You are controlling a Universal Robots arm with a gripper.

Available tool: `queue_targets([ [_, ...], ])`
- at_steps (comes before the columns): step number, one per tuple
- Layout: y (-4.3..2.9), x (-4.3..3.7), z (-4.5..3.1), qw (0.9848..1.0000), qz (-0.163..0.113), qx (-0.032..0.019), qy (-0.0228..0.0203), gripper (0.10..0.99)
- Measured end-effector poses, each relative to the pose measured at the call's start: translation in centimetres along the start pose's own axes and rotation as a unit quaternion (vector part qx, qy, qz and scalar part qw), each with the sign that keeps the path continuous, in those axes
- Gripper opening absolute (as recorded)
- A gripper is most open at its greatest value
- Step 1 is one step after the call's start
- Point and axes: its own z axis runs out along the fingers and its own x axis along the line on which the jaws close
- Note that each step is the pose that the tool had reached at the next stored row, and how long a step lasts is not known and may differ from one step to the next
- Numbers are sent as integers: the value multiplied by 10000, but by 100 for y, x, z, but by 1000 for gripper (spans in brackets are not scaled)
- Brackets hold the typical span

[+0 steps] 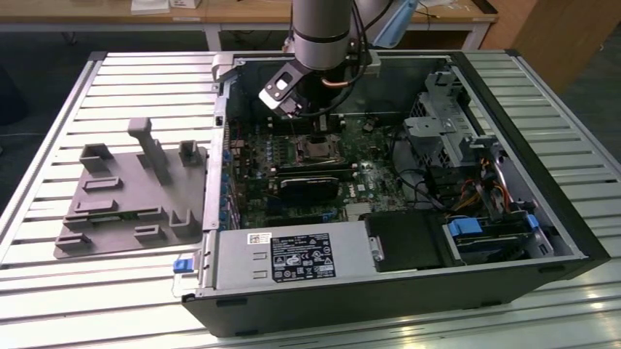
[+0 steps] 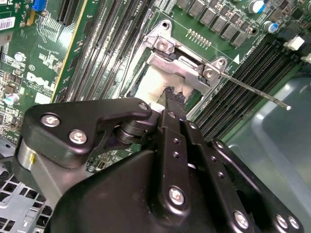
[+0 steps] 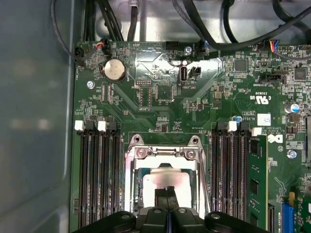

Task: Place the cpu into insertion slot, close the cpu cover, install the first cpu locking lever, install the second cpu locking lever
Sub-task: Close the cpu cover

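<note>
Handling the cpu point(image 3: 149, 184): judged light, rigid, fragile; best held by opposite edges.
Gripper point(image 3: 168, 191): fingers pressed together, empty, tips at cpu.

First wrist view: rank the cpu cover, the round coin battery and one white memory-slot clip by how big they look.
Largest: the cpu cover.
Next: the coin battery.
Smallest: the white clip.
All sit on the green board, so nearness barely skews this.
</note>
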Motion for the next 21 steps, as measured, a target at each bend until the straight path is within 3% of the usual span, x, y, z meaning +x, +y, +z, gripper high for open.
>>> queue_targets([
  [4,0,0,1,10000,-80,4,-10,102],
  [11,-1,0,3,9986,-532,13,-46,102],
  [16,-1,0,4,9956,-936,21,-62,102],
  [21,-1,0,4,9904,-1381,28,-68,102],
])
